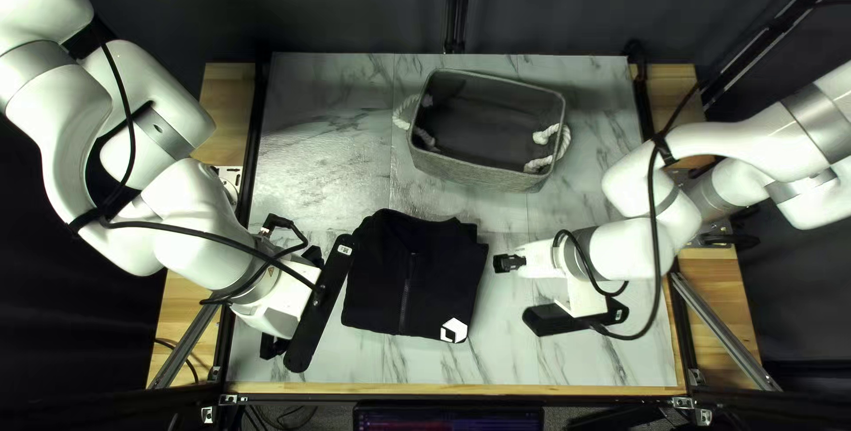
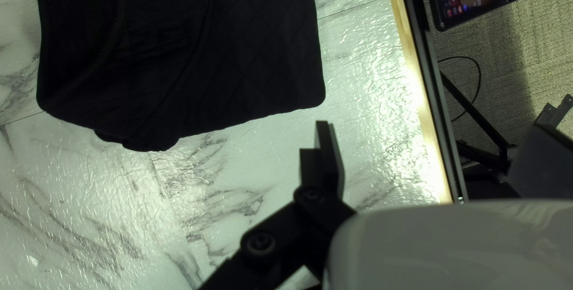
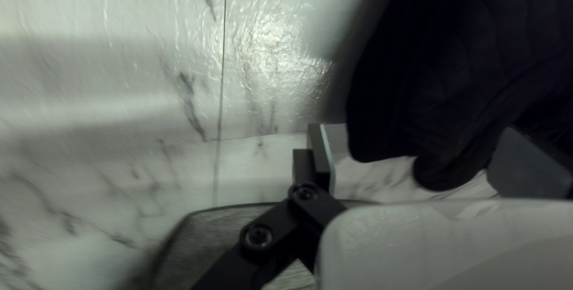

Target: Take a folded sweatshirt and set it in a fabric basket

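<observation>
Left tool (image 2: 430, 147), black, two-fingered, wide; right tool (image 3: 421, 153) likewise.
Folded black zip-front sweatshirt (image 1: 381, 271) lies on white marbled tabletop (image 1: 328, 129), outside rectangular grey fabric basket (image 1: 470, 170). Shallow edge grips could let its folds slip open.

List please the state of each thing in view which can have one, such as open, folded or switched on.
Sweatshirt: folded, lying on the table
Basket: upright, open at the top, empty
Left gripper: open
Right gripper: open
Screen: switched on
</observation>
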You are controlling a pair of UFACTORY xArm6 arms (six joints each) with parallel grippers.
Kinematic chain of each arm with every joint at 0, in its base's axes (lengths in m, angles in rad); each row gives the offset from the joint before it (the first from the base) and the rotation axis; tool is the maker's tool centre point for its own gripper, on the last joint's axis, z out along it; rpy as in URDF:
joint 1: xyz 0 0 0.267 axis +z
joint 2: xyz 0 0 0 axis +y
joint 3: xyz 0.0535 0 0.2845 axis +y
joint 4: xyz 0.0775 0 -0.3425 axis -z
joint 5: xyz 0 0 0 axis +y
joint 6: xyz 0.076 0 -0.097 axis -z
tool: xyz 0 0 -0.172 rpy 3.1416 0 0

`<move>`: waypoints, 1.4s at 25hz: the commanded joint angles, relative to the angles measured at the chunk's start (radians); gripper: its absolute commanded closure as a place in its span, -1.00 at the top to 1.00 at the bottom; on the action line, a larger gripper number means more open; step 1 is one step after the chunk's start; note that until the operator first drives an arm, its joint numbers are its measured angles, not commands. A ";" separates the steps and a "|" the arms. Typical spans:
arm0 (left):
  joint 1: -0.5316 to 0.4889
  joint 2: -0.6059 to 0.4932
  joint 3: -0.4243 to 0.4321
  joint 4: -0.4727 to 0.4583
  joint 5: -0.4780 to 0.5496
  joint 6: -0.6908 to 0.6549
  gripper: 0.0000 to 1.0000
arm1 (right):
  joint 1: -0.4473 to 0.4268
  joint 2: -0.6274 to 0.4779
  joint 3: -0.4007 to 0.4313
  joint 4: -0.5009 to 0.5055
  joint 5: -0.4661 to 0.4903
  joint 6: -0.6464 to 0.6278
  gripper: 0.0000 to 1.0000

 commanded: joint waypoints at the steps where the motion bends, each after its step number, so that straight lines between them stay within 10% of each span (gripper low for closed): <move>1: 0.000 0.000 0.000 0.000 0.000 0.000 1.00 | -0.021 -0.029 0.031 0.032 -0.045 -0.154 1.00; 22: 0.000 0.000 0.000 0.000 0.000 0.000 1.00 | -0.157 0.140 -0.040 0.222 -0.150 -0.454 1.00; 35: 0.000 0.000 0.000 0.000 0.000 0.000 1.00 | -0.156 0.133 -0.022 0.139 -0.162 -0.340 1.00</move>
